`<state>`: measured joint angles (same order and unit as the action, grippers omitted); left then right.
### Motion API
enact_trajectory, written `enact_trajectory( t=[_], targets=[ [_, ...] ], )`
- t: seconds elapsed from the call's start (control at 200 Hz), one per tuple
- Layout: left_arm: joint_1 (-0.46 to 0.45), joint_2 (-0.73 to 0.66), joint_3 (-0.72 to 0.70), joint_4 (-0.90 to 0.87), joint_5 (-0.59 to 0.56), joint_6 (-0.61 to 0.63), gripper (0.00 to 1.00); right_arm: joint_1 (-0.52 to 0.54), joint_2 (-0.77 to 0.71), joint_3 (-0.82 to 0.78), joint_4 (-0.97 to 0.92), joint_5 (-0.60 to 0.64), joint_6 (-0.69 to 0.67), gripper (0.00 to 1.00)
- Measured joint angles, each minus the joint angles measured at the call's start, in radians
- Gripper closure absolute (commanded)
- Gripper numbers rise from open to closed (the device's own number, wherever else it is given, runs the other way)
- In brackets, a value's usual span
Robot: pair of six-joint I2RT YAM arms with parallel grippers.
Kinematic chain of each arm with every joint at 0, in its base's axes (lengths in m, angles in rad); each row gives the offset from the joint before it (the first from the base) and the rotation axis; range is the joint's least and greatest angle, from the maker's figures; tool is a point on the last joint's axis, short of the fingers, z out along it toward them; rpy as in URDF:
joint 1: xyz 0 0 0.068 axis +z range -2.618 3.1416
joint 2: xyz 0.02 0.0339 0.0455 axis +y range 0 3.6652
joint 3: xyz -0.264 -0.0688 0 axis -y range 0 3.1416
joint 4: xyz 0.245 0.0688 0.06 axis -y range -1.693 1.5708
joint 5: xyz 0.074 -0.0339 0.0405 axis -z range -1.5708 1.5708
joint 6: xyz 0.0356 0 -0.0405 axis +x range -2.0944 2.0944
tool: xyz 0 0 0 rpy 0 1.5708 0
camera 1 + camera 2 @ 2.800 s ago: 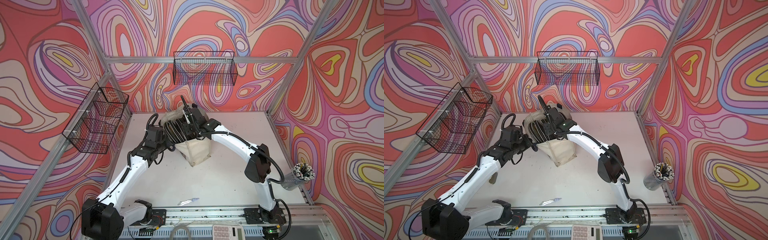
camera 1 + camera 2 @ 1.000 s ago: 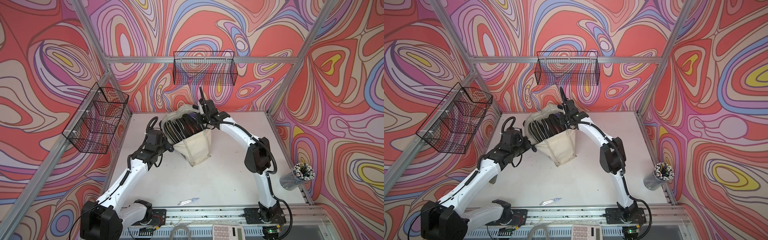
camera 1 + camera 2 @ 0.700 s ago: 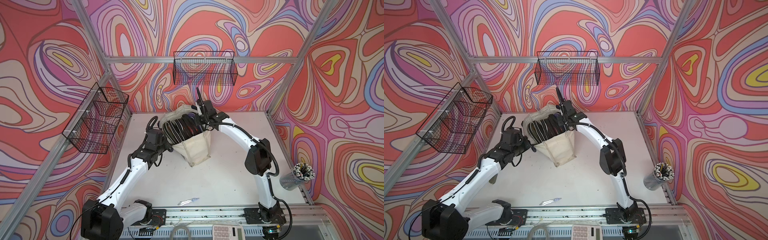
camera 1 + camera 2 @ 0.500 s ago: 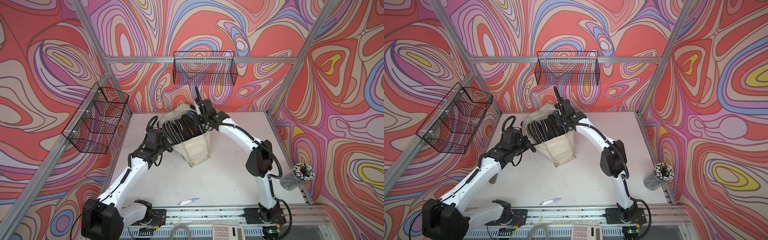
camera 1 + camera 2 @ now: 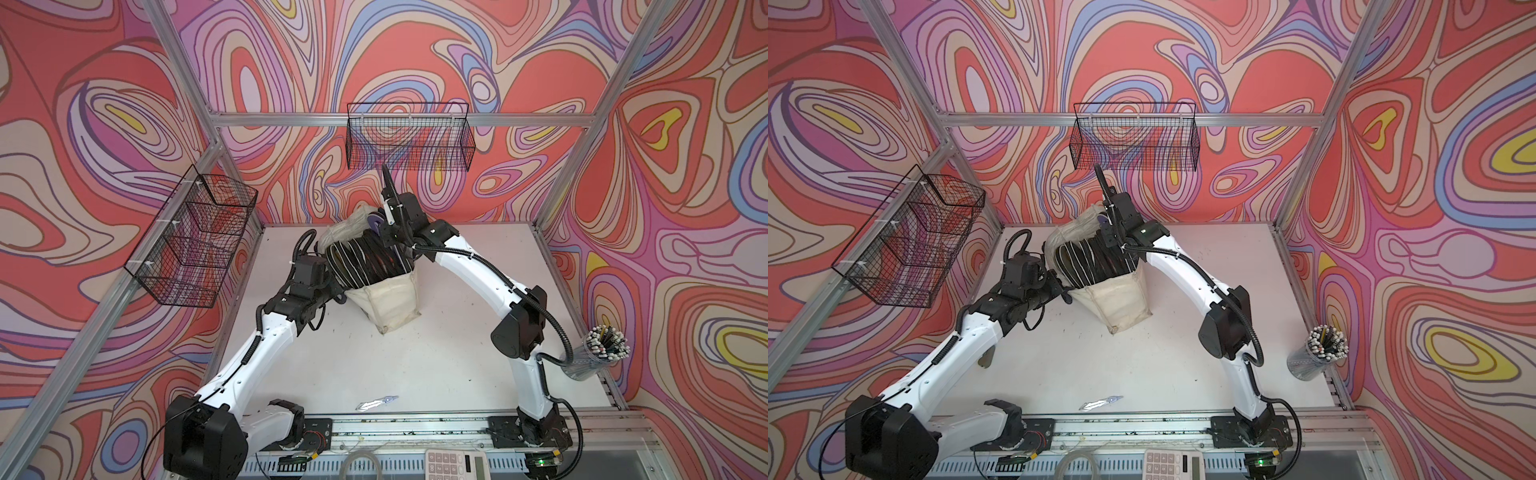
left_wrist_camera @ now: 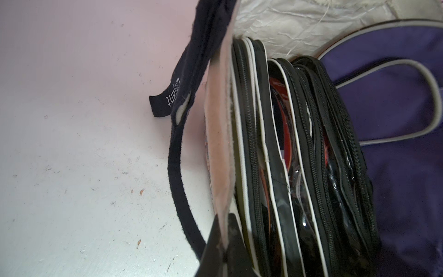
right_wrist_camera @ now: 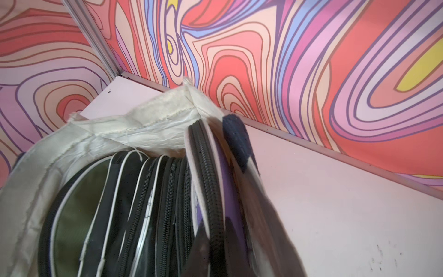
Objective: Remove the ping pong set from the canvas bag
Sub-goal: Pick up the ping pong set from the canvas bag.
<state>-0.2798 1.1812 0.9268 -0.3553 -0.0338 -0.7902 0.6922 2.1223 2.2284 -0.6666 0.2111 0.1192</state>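
Observation:
The cream canvas bag (image 5: 392, 297) (image 5: 1123, 299) stands at the back middle of the table, its mouth packed with several black zip cases (image 5: 361, 262) (image 6: 282, 156) piped in white. My left gripper (image 6: 224, 223) (image 5: 337, 294) is shut on the bag's rim (image 6: 219, 144), beside a navy strap (image 6: 177, 156). My right gripper (image 7: 213, 230) (image 5: 387, 241) is shut on the zipped edge of a purple ping pong set case (image 7: 226, 182) (image 6: 383, 96) (image 5: 376, 218) at the bag's right end. That case stands a little above the black ones.
Wire baskets hang on the back wall (image 5: 409, 141) and the left wall (image 5: 193, 237). A cup of pens (image 5: 598, 353) stands at the table's right edge. A small silvery object (image 5: 376, 402) lies near the front rail, and a calculator (image 5: 455, 463) sits below it.
My right wrist has risen a little and shifted left with the purple case in its grip. The left arm and the bag have stayed in place.

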Motion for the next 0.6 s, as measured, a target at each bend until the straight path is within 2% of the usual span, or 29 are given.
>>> enact_trajectory(
  t=[0.601],
  targets=[
    [0.000,0.064,0.008,0.023,0.008,0.012,1.00,0.023,-0.204,0.038,0.097,0.082,-0.059,1.00]
  ],
)
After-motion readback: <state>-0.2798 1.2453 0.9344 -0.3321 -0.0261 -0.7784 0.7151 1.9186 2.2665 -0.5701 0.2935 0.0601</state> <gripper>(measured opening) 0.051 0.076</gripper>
